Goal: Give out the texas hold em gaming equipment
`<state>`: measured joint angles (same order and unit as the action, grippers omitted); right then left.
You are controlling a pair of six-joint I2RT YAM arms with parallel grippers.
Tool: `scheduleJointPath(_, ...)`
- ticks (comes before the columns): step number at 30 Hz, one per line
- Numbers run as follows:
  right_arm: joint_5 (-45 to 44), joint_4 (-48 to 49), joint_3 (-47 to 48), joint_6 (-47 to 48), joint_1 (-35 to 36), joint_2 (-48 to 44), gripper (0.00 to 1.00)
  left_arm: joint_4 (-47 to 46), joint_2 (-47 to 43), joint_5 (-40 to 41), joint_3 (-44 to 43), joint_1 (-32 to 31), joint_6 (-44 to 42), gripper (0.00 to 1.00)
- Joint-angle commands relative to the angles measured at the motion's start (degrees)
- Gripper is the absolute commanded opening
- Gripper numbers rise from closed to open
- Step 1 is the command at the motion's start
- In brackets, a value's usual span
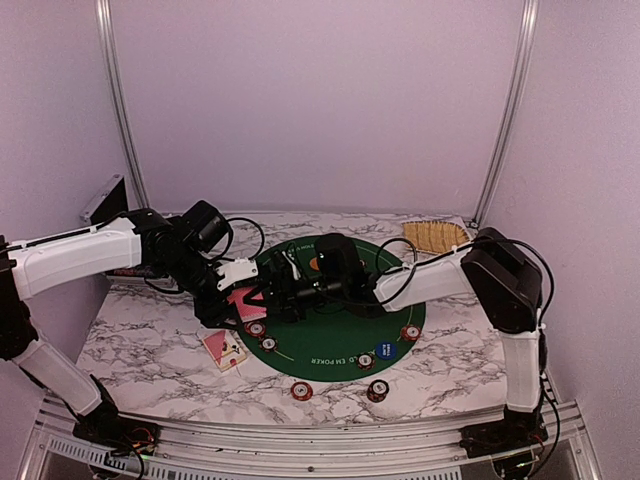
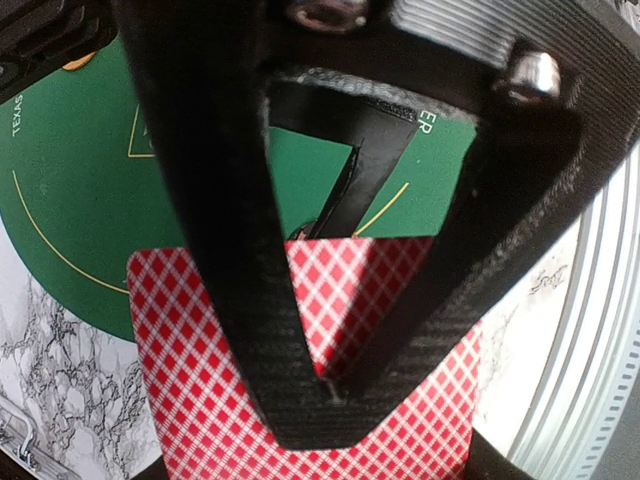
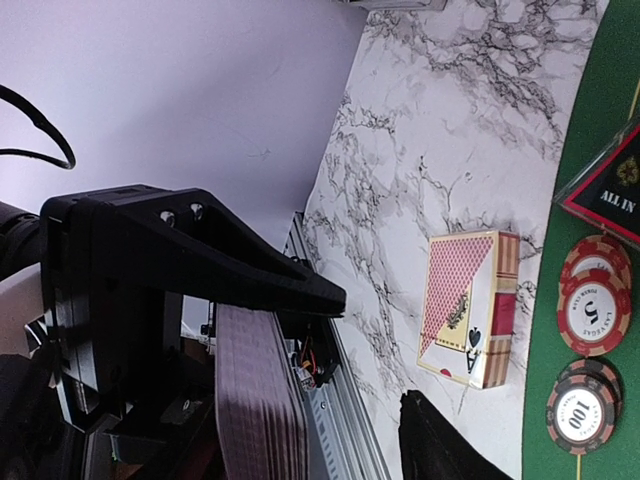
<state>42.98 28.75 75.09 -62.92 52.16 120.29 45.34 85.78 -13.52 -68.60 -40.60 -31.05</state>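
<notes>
- Two grippers crowd the green mat's (image 1: 325,338) left edge in the top view. The left gripper (image 1: 245,297) is clamped on the red-backed cards (image 1: 238,301), and the right gripper (image 1: 283,298) sits just mat-side of them.
- Left wrist: fingers (image 2: 220,250) pinch the cards over the mat's rim.
- Right wrist: the cards sit edge-on to the right gripper, and its jaws are apart. The marble table (image 3: 420,130) off the mat has room by the card box (image 3: 470,305).

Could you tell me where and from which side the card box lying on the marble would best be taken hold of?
Probably from straight above, gripping the card box across its two long sides at mid-length. It lies flat, so only its thin side walls offer a hold. The chip stacks sit close to one long side, leaving little room there.
</notes>
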Motion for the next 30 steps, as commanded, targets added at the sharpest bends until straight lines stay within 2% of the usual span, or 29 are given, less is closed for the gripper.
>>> scheduleJointPath(1, -0.35, -2.84, 1.26, 2.01, -0.61, -2.8, 0.56, 0.89, -1.16, -1.6, -0.22, 0.37, 0.02, 0.1)
scheduleJointPath(18, 0.69, -2.45, -1.04, 2.55, -1.19, -5.14, 0.55, 1.06, -0.8, -1.58, 0.04, 0.94, 0.35, 0.09)
scheduleJointPath(30, 1.14, -5.97, -0.76, 4.21, -1.18, -5.24, 0.45, 1.06, -0.26, -1.95, -0.38, 1.05, 0.46, 0.09)
